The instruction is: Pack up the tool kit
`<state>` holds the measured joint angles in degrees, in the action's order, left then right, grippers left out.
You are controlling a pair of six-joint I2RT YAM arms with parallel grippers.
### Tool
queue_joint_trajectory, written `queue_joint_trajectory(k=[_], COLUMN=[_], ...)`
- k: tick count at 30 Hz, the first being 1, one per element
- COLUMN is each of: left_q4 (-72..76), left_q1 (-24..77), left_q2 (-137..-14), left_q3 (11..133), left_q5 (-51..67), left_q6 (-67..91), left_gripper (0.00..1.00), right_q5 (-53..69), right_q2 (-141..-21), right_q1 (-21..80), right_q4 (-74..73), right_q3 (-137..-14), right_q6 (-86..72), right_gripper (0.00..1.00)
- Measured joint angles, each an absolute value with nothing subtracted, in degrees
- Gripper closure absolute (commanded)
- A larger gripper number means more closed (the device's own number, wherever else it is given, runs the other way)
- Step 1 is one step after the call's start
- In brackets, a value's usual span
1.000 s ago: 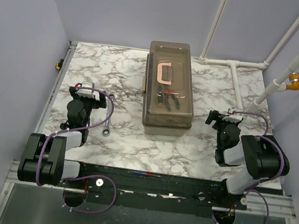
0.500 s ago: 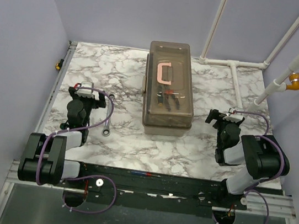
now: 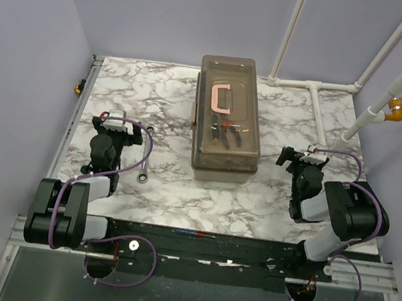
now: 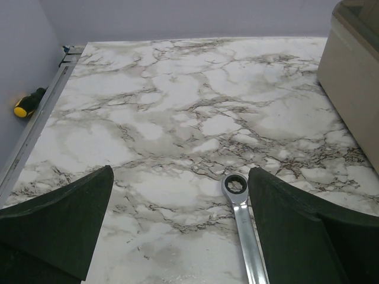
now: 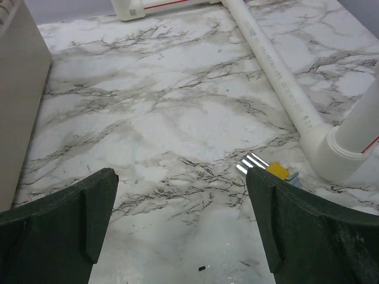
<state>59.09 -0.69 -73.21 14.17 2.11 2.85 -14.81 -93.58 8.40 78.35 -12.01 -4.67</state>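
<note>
The beige-grey toolbox [image 3: 226, 124] stands shut in the middle of the marble table, its smoky lid down, a pink handle [image 3: 222, 97] on top and tools dimly visible under the lid. A silver ratchet wrench [image 3: 143, 168] lies left of it; in the left wrist view the wrench [image 4: 244, 222] lies just inside my right finger. My left gripper [image 3: 118, 129] is open and empty, low over the table. My right gripper [image 3: 301, 158] is open and empty right of the box. A yellow-tagged set of hex keys [image 5: 267, 168] lies by its right finger.
A yellow-and-black screwdriver [image 4: 28, 103] lies off the table's left rail, also in the top view [image 3: 79, 88]. White PVC pipes [image 5: 278, 65] run across the back right of the table and up the wall. The toolbox wall [image 4: 355, 83] borders the left gripper's right side.
</note>
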Motion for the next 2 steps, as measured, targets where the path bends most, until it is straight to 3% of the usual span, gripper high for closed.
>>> queue_joint_trajectory(k=[2], left_q4=[59.07], left_q1=[-0.69], left_q2=[-73.21], left_q3=[14.17], left_q5=[2.11], left_q6=[2.83], left_gripper=[0.02], right_q5=[-14.81], right_q2=[-93.58], right_q1=[8.40], right_q4=[78.35], right_q3=[-12.01], right_q6=[-4.69], right_gripper=[0.00])
